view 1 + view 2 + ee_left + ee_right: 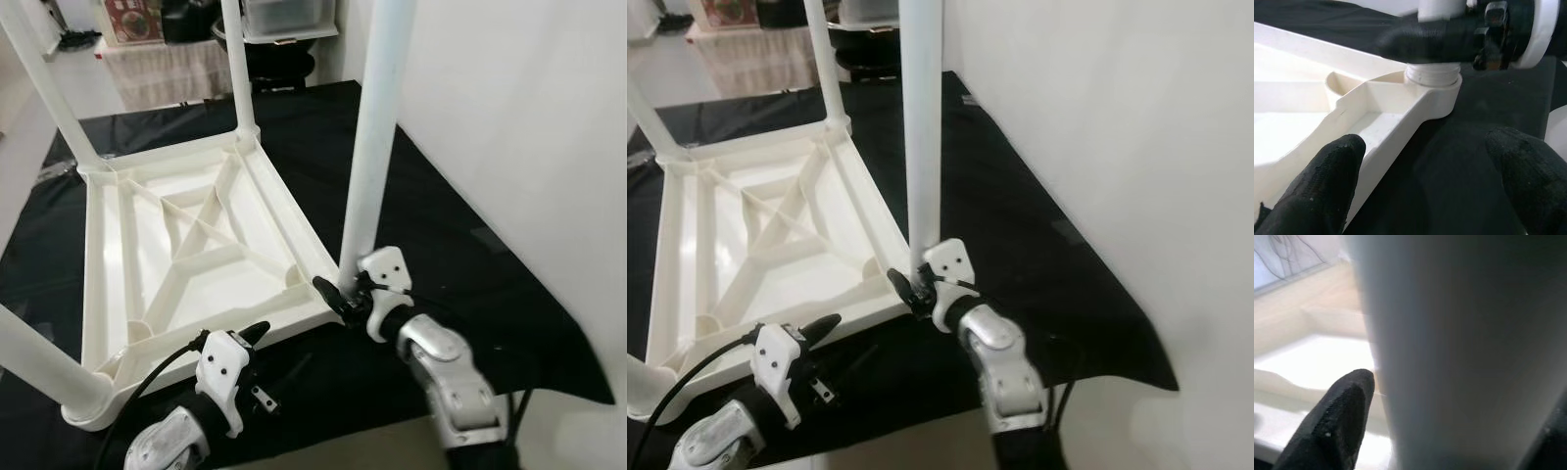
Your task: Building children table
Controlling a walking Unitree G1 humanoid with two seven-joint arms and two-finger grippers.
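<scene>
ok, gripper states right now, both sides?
Left gripper: open, holding nothing, near the tabletop's front edge.
Right gripper: open around the table leg, at its base.

I work in a lived-in home room, at a table spread with a black cloth (460, 264) beside a plain white wall (529, 117). Behind my workspace, a side table draped in a pale fringed cloth (167, 69) carries a printed box (132, 20), and a translucent plastic storage bin (289, 15) sits nearby: ordinary household clutter.
</scene>
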